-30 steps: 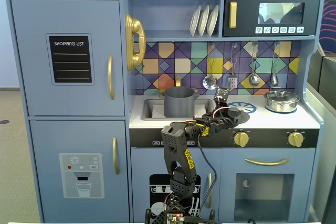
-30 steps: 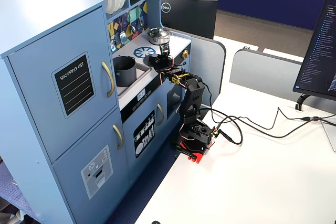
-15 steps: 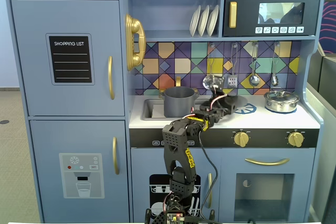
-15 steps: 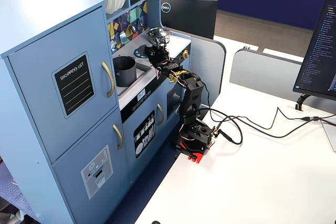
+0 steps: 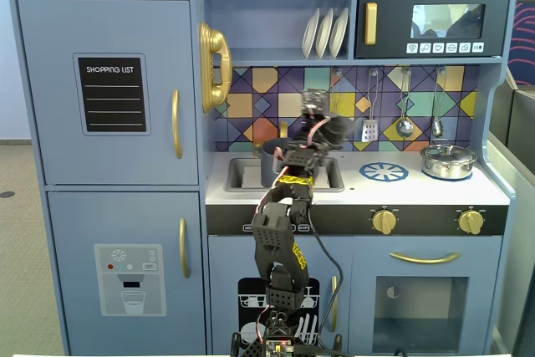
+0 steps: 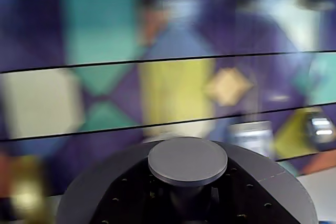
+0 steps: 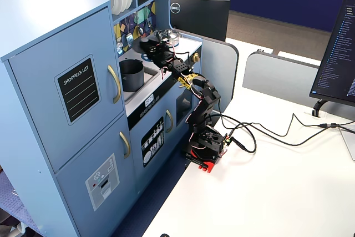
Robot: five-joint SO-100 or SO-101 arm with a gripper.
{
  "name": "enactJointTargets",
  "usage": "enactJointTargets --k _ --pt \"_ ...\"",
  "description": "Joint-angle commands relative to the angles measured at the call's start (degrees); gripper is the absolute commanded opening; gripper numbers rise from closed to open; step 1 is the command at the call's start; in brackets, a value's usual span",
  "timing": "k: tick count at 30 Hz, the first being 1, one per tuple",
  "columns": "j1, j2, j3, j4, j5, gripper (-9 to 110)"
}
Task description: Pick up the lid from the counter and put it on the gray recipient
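My gripper (image 6: 186, 195) is shut on the knob stem of the dark gray lid (image 6: 94, 190), whose round knob top (image 6: 187, 160) faces the wrist camera. In a fixed view the gripper (image 5: 326, 134) holds the lid (image 5: 338, 130) in the air above the white counter (image 5: 418, 191), a little right of and above the gray pot (image 5: 269, 159). The pot stands in the sink basin, partly hidden by my arm. In another fixed view the pot (image 7: 131, 75) is open-topped, and the gripper (image 7: 150, 47) with the lid (image 7: 144, 43) is above and beyond it.
A shiny silver pot with its own lid (image 5: 447, 160) stands at the counter's right end, beside the blue-patterned burner (image 5: 384, 172). Utensils (image 5: 405, 123) hang on the tiled back wall. A shelf with plates (image 5: 324, 33) is overhead. A desk divider (image 7: 222, 54) stands right of the kitchen.
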Motion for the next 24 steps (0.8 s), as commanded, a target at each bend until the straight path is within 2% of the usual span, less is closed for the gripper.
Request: enactJointTargets --k 1,7,24 --pt "-4.0 6.4 -3.2 3.7 1.1 0" --pt "-8.2 8.1 0.8 5.4 2.2 0" --pt "-12.7 6.2 9.7 -2.5 1.8 0"
